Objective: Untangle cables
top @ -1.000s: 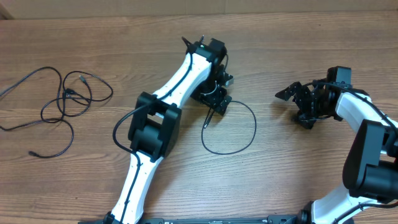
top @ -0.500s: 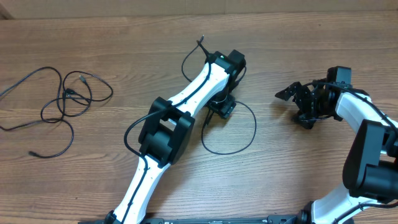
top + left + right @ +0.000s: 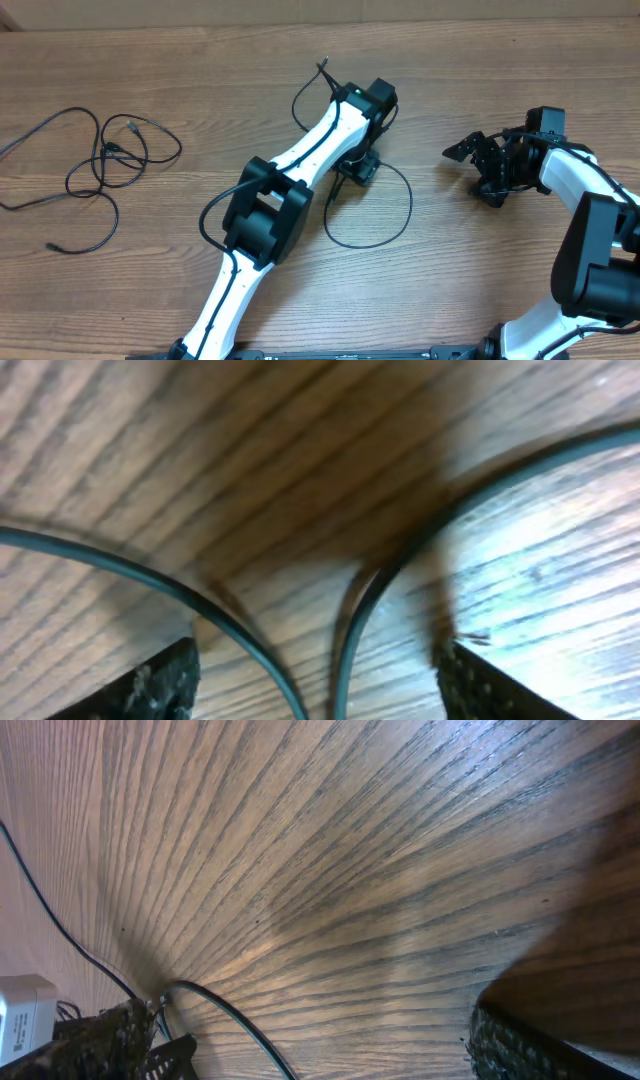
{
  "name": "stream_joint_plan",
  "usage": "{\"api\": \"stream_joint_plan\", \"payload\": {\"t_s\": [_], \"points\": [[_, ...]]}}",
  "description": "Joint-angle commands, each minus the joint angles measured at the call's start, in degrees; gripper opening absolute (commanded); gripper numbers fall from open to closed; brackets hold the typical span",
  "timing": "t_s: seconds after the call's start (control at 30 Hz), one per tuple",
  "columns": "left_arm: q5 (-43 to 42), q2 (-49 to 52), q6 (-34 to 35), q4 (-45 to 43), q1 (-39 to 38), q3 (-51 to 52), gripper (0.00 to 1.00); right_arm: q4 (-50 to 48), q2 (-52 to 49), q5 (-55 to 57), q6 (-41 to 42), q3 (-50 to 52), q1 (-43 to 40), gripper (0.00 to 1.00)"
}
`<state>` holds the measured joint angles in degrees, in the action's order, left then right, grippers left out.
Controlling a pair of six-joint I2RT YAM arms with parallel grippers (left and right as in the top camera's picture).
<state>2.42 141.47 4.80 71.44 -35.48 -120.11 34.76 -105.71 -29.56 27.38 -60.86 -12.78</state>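
**Left Gripper Over the Separated Loop: Position Check Before the Grasp**

**Cable locations.** One cable [image 3: 410, 208] lies apart from the others as a near-circular loop on the table [image 3: 200, 80], near the middle. The other cables [image 3: 108, 152] form a loose tangle at the far left of the table, well apart from both arms.

**Left gripper.** The left gripper [image 3: 355, 168] hangs low over the upper left part of the loop. In the left wrist view its jaws stand wide apart and hold nothing. Two runs of the loop lie flat on the wood between the fingertips [image 3: 160, 680]. The left run [image 3: 150, 575] curves in from the left edge. The right run [image 3: 440, 520] sweeps in from the upper right. The two runs converge towards the bottom of the view but do not touch there.

**Right gripper.** The right gripper [image 3: 475, 170] is fully spread and empty. It sits to the right of the loop, clear of it, with bare table under it.

**Governing relation.** Between the fingers, both runs lie roughly across the closing line of the jaws. A closure here would probably gather both runs, not one. The rest of the loop extends from the left gripper towards the robot's base and to the right. The left arm is the nearer arm by a wide margin, so the next grasp probably falls to it.

**Risk.** A pinch on both runs could drag the loop as a folded pair.
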Motion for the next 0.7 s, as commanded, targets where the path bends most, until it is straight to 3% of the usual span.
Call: {"api": "stream_joint_plan", "payload": {"t_s": [0.0,0.03,0.1,0.33,0.5,0.6,0.67], "points": [[4.0,5.42,1.05,-0.15,0.2,2.75,0.68,-0.02,-1.68,5.55,-0.85,0.74,-0.7,1.0],[4.0,5.42,1.05,-0.15,0.2,2.75,0.56,0.0,-1.68,5.55,-0.83,0.74,-0.7,1.0],[4.0,5.42,1.05,-0.17,0.2,2.75,0.45,0.0,-1.68,5.55,-0.85,0.74,-0.7,1.0],[4.72,5.42,1.07,-1.9,0.24,4.63,0.44,0.0,-1.68,5.55,-0.85,0.74,-0.7,1.0],[14.67,5.42,4.44,-2.69,0.28,5.55,0.46,0.0,-1.68,5.55,-0.85,0.74,-0.7,1.0],[15.45,5.42,4.42,-4.7,0.55,6.88,0.48,-0.02,-1.68,5.55,-0.83,0.74,-0.7,1.0],[15.15,5.42,4.35,-5.51,0.63,7.96,0.4,0.0,-1.68,5.55,-0.85,0.74,-0.7,1.0]]}}
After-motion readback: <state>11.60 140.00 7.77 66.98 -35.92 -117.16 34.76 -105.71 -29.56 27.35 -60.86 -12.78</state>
